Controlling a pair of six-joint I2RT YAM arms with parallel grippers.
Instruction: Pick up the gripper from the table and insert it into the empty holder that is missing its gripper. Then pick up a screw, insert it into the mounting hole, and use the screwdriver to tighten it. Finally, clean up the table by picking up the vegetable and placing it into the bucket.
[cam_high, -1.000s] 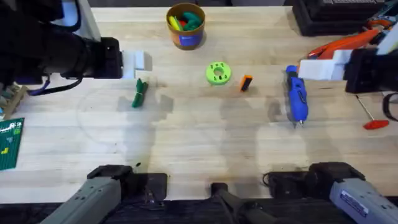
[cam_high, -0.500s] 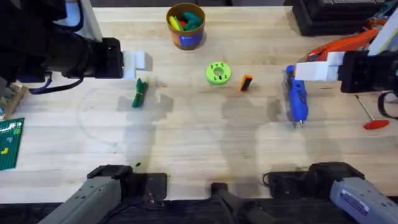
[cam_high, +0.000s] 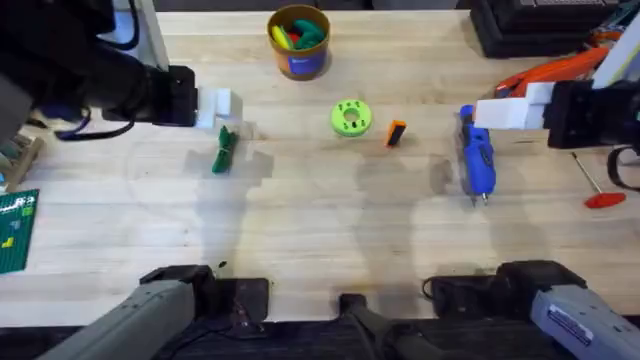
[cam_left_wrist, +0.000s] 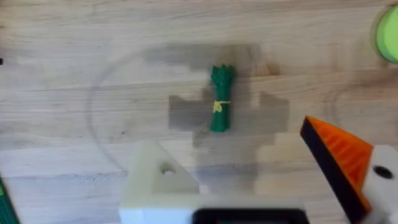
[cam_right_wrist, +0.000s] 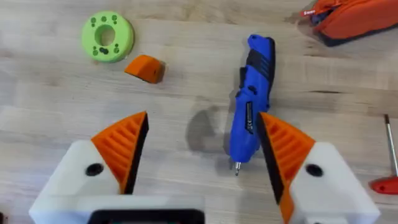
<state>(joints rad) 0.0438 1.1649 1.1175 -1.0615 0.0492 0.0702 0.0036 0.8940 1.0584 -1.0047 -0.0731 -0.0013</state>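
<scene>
Two arms hang over the worktop (cam_high: 320, 230), and over the last second both have shifted little: the left pincer (cam_high: 222, 103) has edged slightly toward the vegetable (cam_high: 224, 150), while the right pincer (cam_high: 508, 108) has slid inward until it stands over the screwdriver (cam_high: 477, 155) and now holds there. No part has yet been lifted, so the first step is judged barely begun. The left pincer carries one orange pad (cam_left_wrist: 339, 158) and one bare white holder (cam_left_wrist: 158, 180), its jaws spread; the vegetable lies ahead of it on bare wood. Beyond the vegetable, the bucket (cam_high: 298, 42) stands well apart, already holding toy pieces. The lime-green disc (cam_right_wrist: 107, 36) and the loose gripper (cam_right_wrist: 145, 67) lie just beside each other, ahead of the right pincer's left finger. The right pincer is spread wide and empty, both orange pads (cam_right_wrist: 127, 140) in place, the screwdriver between them below. A red-handled tool (cam_high: 598, 190) and an orange tool (cam_high: 555, 68) lie outside it; nothing blocks the gripper.
</scene>
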